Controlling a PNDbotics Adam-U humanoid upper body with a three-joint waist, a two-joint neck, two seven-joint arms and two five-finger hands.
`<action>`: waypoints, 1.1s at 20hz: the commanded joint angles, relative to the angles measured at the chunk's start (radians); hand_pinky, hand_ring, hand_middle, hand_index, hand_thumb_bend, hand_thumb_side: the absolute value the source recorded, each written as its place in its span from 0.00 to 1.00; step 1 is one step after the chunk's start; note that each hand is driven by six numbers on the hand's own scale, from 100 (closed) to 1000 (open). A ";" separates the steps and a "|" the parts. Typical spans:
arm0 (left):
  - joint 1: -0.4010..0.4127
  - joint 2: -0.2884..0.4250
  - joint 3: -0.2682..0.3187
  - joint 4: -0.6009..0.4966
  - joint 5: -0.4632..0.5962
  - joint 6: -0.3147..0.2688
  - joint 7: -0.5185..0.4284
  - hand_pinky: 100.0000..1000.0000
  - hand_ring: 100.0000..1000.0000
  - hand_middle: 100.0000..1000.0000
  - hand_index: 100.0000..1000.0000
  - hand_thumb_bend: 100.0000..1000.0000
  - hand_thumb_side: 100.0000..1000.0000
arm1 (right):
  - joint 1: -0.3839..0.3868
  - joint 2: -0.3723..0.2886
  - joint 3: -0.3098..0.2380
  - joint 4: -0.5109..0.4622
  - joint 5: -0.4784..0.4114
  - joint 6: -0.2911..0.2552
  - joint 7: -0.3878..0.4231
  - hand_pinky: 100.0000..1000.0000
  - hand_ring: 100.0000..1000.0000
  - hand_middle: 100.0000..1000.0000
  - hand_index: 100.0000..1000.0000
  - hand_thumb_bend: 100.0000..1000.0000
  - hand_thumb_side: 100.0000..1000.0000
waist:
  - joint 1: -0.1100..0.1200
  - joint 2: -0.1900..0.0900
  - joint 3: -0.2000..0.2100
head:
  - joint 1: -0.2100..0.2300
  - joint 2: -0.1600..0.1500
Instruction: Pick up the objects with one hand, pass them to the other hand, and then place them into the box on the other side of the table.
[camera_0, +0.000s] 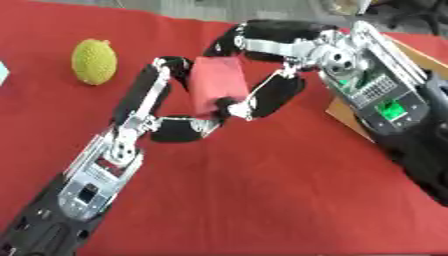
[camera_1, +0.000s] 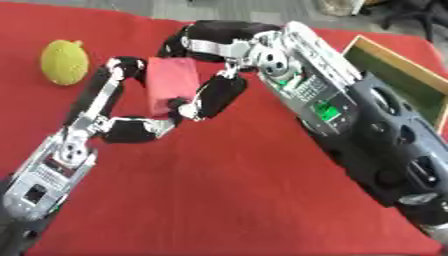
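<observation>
Black padded fingers, silver joints, green-lit panels

Both head-mounted eye views look steeply down, close over the red table (camera_0: 262, 200), sharing nearly everything.

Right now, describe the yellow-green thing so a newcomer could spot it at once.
Start at the red cloth covering the table and look to its far left. There, apart from both hands, lies a bumpy yellow-green fruit. It is round and knobbly, unlike the flat-sided red block held mid-table.
</observation>
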 joint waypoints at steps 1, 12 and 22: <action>-0.006 0.005 0.001 0.001 0.017 0.010 0.001 0.77 0.49 0.50 0.73 0.00 0.20 | -0.023 -0.015 -0.020 -0.011 -0.007 0.003 -0.009 0.85 0.80 0.39 0.48 0.00 0.22 | 0.004 -0.014 -0.002 | -0.003 -0.002; -0.002 0.005 0.006 0.014 0.027 0.024 0.022 0.79 0.55 0.55 0.80 0.15 0.23 | -0.023 -0.021 -0.026 -0.024 -0.015 0.009 -0.003 0.84 0.78 0.37 0.47 0.00 0.22 | 0.005 -0.015 -0.004 | -0.002 -0.006; 0.002 0.005 0.011 0.035 0.017 0.039 0.036 0.80 0.56 0.57 0.82 0.30 0.30 | -0.019 -0.033 -0.032 -0.040 -0.024 0.018 -0.001 0.84 0.77 0.36 0.45 0.00 0.22 | 0.006 -0.017 -0.005 | -0.001 -0.004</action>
